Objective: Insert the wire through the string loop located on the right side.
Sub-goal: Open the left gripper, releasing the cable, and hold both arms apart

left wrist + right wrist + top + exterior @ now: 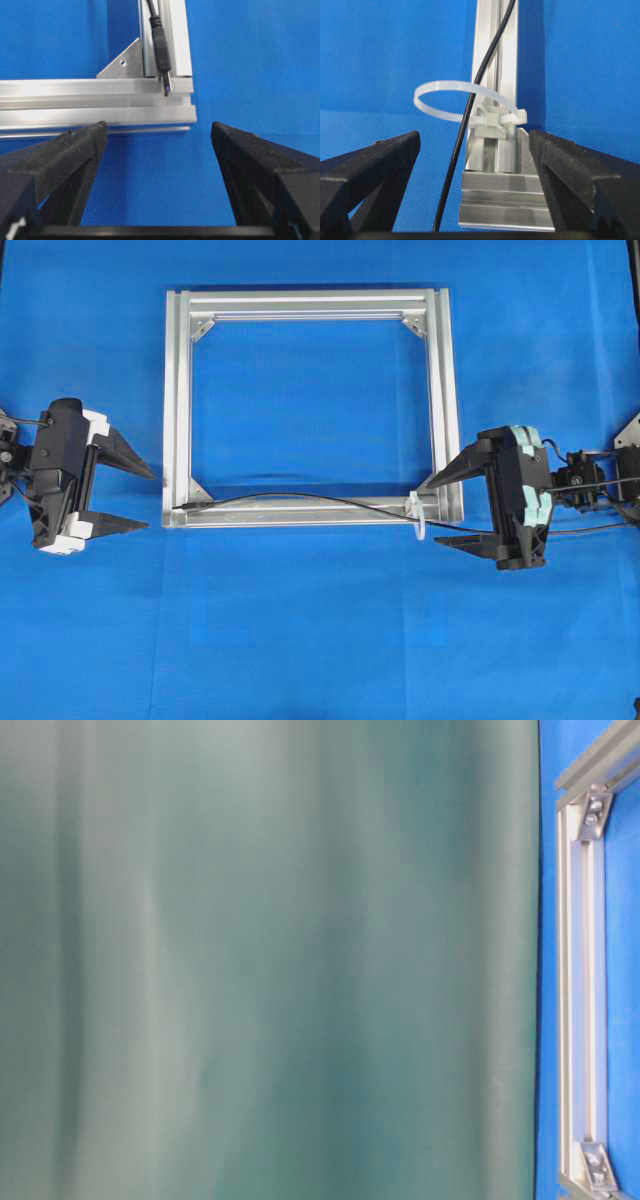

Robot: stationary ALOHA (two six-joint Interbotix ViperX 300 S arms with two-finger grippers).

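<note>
Two tools, both spread wide and empty: left tool (140,500) off the frame's (176,390) left end, right tool (440,512) beside the string loop (420,518). Wire (300,499) lies along the near bar and already passes through the loop. Judgement: threading looks done; any withdrawal should avoid snagging the trailing wire. Right wrist view alone shows the wire inside the loop; left wrist view alone shows the plug tip (167,89) at the corner.
</note>
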